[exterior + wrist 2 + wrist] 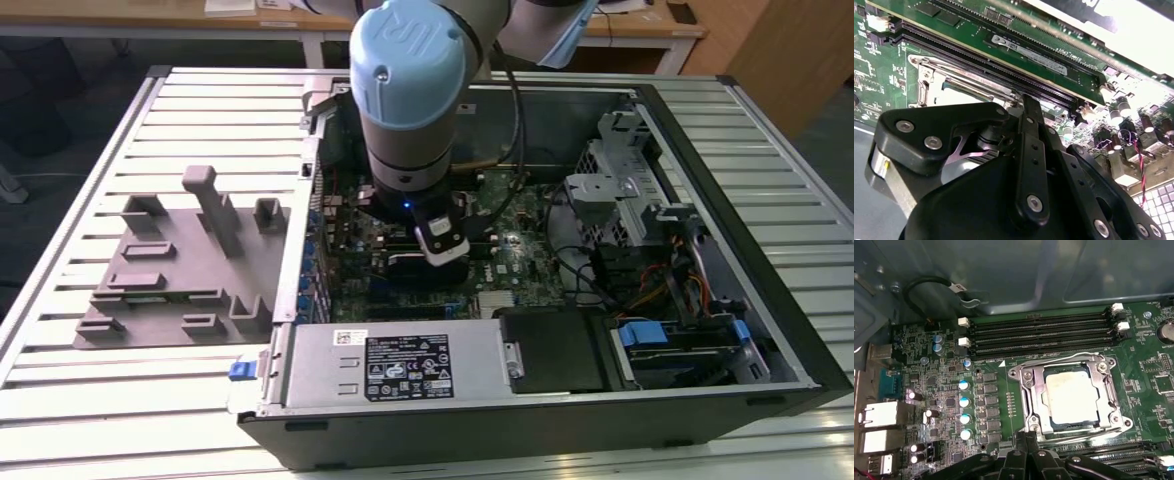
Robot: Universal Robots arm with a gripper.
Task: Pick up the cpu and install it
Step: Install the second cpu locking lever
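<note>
The cpu [1072,397] lies flat in the socket [1027,390] on the board [939,385], shiny top up. It's square, so no long side; edges line up w/ the socket frame. The claw [445,252] hangs just over it, inside the case [747,250]. The claw is shut.

The cpu [1072,395] has a pale silver top with a thin dark rim, framed by a shiny silver socket bracket [1030,390] on the green motherboard [1144,375]. The arm's light blue joint cap [407,60] tops a grey body, and a grey fixture [174,270] lies on the white ribbed tabletop [80,180].
</note>
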